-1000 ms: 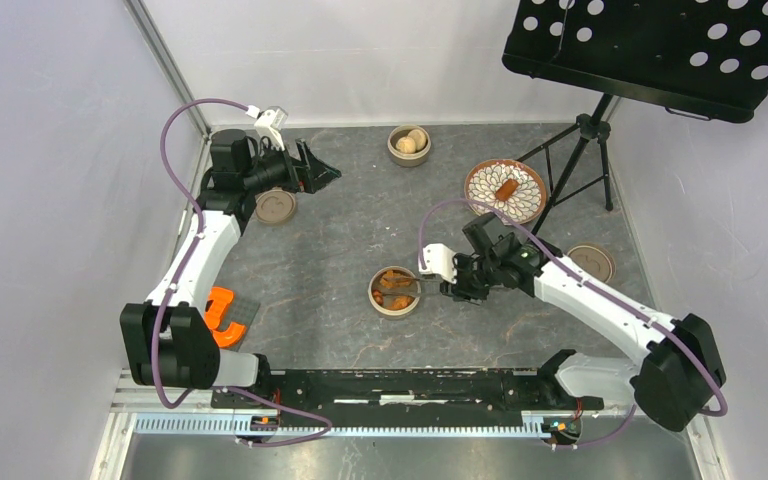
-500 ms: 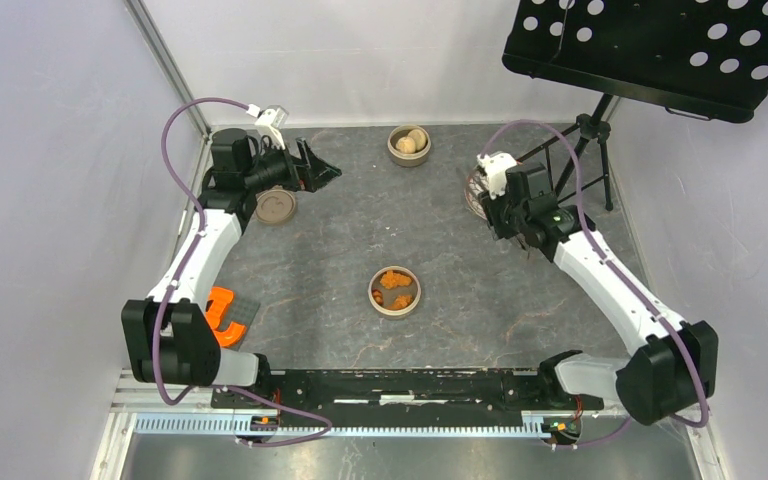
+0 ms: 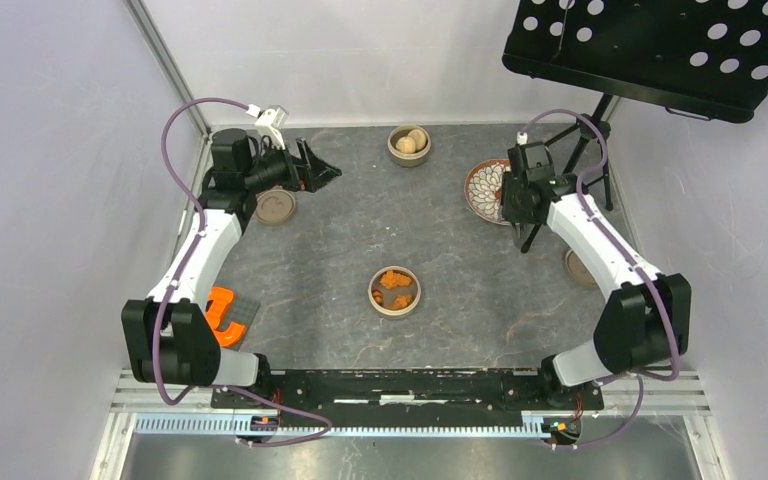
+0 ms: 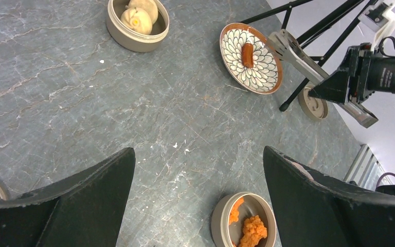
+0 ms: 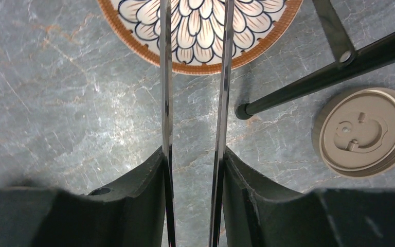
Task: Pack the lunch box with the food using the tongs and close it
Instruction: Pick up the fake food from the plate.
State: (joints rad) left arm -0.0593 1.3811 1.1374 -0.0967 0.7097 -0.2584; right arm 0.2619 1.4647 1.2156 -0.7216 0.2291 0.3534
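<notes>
You have two tan tubs (image 3: 409, 160) (image 3: 394, 311), two loose lids (image 3: 276, 206) (image 5: 362, 133), two pale buns (image 4: 136, 18) (image 4: 146, 6), one pair of tongs (image 5: 165, 103), and one patterned plate (image 4: 265, 72) with one brown piece (image 4: 248, 54) just ahead of your right hand (image 5: 193, 154).

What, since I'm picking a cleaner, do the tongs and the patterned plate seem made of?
The tongs: probably polished metal; thin arms with mirror-like glints. The plate: likely glazed ceramic, given its glossy painted petal pattern and brown rim.
</notes>
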